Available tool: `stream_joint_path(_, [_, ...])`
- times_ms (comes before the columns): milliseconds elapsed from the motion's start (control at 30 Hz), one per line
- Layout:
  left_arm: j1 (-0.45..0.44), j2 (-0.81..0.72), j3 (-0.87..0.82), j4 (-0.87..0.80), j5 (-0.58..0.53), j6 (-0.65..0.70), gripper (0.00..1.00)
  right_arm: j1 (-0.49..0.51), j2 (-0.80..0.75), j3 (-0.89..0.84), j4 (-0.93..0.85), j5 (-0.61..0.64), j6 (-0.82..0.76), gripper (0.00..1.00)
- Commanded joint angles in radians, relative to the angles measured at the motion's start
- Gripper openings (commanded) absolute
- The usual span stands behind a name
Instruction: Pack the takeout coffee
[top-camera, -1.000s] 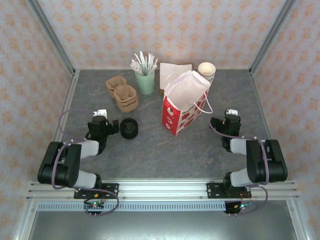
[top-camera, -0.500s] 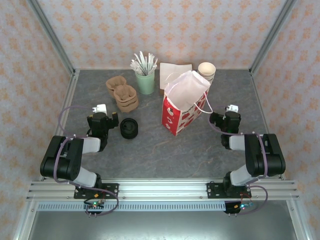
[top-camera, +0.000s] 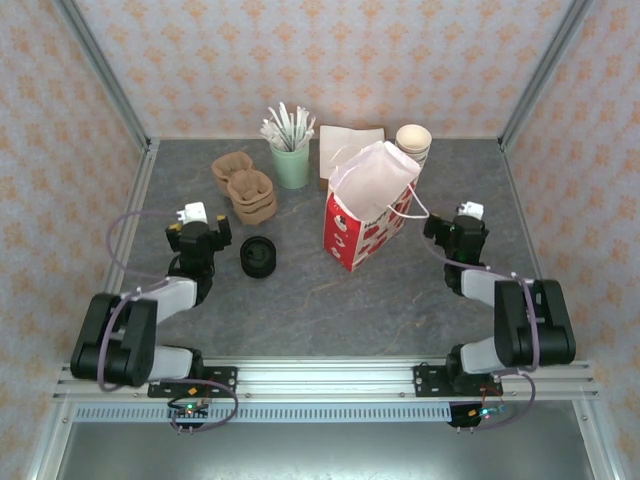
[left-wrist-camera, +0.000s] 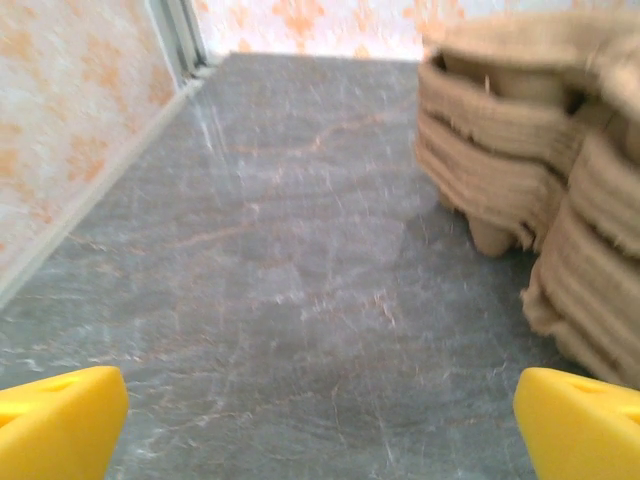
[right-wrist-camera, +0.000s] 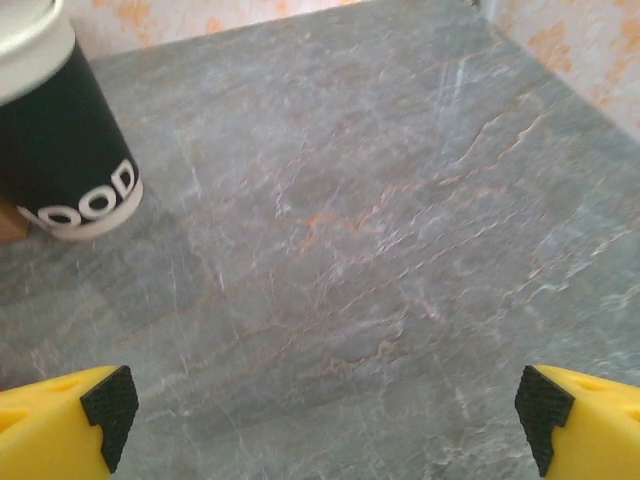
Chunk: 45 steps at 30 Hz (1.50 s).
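While green cup holds sticks, dark cup stands near open bag.

Your left arm and right arm are built alike: chunky black joints with pale grey forearm shells. A lilac cable loops along each, and a white camera block caps each wrist. Your jaws are bright yellow; the right fingertips carry black pads.

Paper cup: dark outside with white lettering, cream inside, upright, unlidded, near the table's far edge, just behind the paper bag.
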<state>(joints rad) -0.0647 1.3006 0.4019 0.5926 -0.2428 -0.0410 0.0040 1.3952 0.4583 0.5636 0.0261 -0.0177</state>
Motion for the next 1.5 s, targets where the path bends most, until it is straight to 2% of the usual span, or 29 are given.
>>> stream_joint_path(0, [-0.009,-0.161,0.071,-0.202,-0.131,-0.080,1.00,0.005,-0.108,0.107,-0.196,0.094,0.087,0.95])
stream_joint_path(33, [-0.010,-0.213,0.093,-0.277,-0.146,-0.127,1.00,0.003,-0.131,0.157,-0.296,0.142,0.154,0.89])
stream_joint_path(100, [-0.010,-0.300,0.145,-0.429,-0.158,-0.220,1.00,0.002,-0.144,0.267,-0.478,0.213,0.291,0.88])
stream_joint_path(167, [-0.010,-0.372,0.199,-0.567,-0.138,-0.297,1.00,0.001,-0.122,0.398,-0.670,0.210,0.401,0.91])
stream_joint_path(300, [-0.010,-0.425,0.336,-0.835,-0.106,-0.419,1.00,0.001,-0.035,0.622,-0.908,0.095,0.519,0.93])
stream_joint_path(433, [-0.010,-0.429,0.416,-0.956,-0.025,-0.442,1.00,0.001,0.080,0.817,-1.027,-0.076,0.573,0.92])
stream_joint_path(567, [-0.010,-0.428,0.453,-0.993,0.059,-0.462,1.00,0.009,0.174,0.943,-1.047,-0.196,0.602,0.86])
stream_joint_path(700, [-0.017,-0.409,0.478,-0.974,0.176,-0.435,1.00,0.041,0.260,1.080,-1.111,-0.184,0.592,0.84])
stream_joint_path(933, [-0.040,-0.380,0.517,-1.012,0.211,-0.399,1.00,0.108,0.386,1.253,-1.187,-0.119,0.572,0.78])
stream_joint_path(1100, [-0.043,-0.389,0.516,-1.013,0.231,-0.392,1.00,0.116,0.454,1.333,-1.208,-0.111,0.571,0.68])
stream_joint_path(1267, [-0.044,-0.391,0.513,-1.014,0.233,-0.375,1.00,0.123,0.493,1.386,-1.214,-0.110,0.558,0.52])
stream_joint_path(1467, [-0.045,-0.406,0.505,-1.000,0.237,-0.375,1.00,0.125,0.533,1.440,-1.251,-0.104,0.535,0.41])
